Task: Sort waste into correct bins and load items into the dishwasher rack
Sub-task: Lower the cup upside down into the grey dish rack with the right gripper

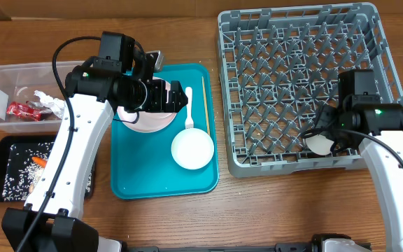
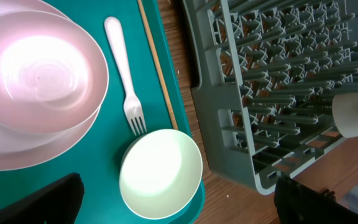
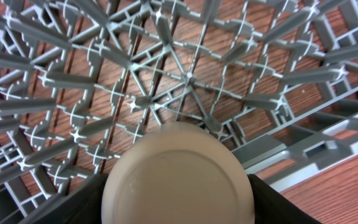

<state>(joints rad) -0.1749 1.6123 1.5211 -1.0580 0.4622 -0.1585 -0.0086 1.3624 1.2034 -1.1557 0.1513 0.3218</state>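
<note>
While the right jaws hold the white cup (image 3: 178, 177) between them, partly closed against its sides, the cup hangs just over the grid floor of the dishwasher rack (image 1: 285, 63), near the rack's front wall. The left jaws stand fully apart and empty above the teal tray (image 1: 138, 175). On that tray the pink bowl (image 1: 144, 117) sits on the plate (image 1: 161, 126), with the fork (image 1: 188, 108), chopsticks (image 1: 205, 105) and a white bowl (image 1: 192, 149) beside them. The waste looks sorted: wrapper (image 1: 21, 109) and tissues (image 1: 47, 101) lie in the clear tub (image 1: 5, 77), carrot (image 1: 40, 162) and rice (image 1: 19, 171) in the black tray (image 1: 9, 150). Loading the rack seems to be the step in hand. Next, the cup probably needs lowering between the pegs until it is seated, then releasing without tipping it.
</note>
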